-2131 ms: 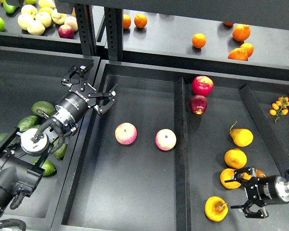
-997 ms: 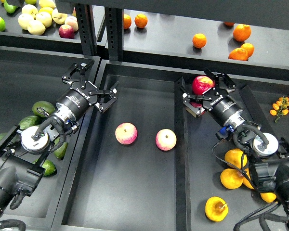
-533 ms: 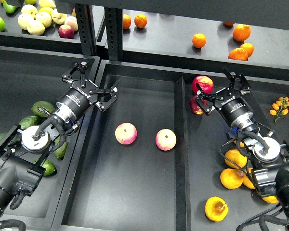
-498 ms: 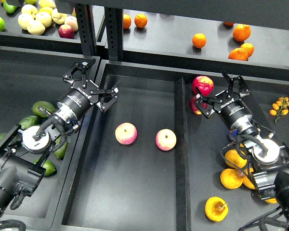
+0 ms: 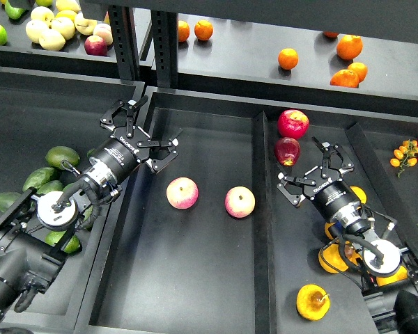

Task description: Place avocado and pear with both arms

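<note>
Looking down from the head view:
Left gripper (image 5: 143, 129): hung empty with fingers spread wide, over the far-left part of the middle tray (image 5: 195, 278).
Avocados (image 5: 61, 156): lay in the left bin, behind and to the left of that gripper, beside its own forearm; several were partly hidden by the arm. The clearest one lay with its long axis roughly left to right, nearer the left arm by far.
Right gripper (image 5: 313, 174): hung empty, fingers parted, above the right tray.
Pears (image 5: 312, 302): golden fruit clustered behind the right gripper along its wrist and forearm, two partly covered; one with a visible stem sat nearest the view's bottom, apart from the rest.
Red apples (image 5: 292, 124): just ahead and left of the right gripper, not part of the task.
Pink-yellow apples (image 5: 182, 193): in the middle tray, between the two grippers.
Room: the middle tray was mostly bare; divider walls (image 5: 260, 209) stood between each gripper and its fruit's destination, so each arm likely had to retreat, then lift over an edge.
</note>
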Robot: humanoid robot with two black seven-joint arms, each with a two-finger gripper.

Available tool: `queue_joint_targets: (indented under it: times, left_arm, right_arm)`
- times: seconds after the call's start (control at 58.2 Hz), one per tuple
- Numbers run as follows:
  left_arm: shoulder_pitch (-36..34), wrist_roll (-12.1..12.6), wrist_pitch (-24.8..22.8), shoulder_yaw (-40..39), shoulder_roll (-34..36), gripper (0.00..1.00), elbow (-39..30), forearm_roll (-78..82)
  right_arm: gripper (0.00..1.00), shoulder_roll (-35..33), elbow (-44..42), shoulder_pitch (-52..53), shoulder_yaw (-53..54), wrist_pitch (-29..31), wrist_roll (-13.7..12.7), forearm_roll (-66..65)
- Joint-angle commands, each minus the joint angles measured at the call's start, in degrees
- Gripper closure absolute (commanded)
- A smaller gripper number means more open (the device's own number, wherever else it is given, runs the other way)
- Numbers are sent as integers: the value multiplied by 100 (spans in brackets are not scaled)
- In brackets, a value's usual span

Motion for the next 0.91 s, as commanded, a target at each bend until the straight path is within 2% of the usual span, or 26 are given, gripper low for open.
queue_joint_targets:
  times: [0.0, 0.206, 0.894]
  left_arm:
    - [-458, -2, -2, -1, 0, 1, 392, 3]
    - [-660, -2, 33, -10, 0, 1, 507, 3]
    - [-845, 7, 51, -18, 0, 1, 674, 3]
  right_arm:
    - [1, 0, -399, 443, 75, 0, 76, 1]
    - [1, 0, -707, 936, 207, 0, 94, -8]
    - [1, 0, -716, 1024, 198, 0, 77, -44]
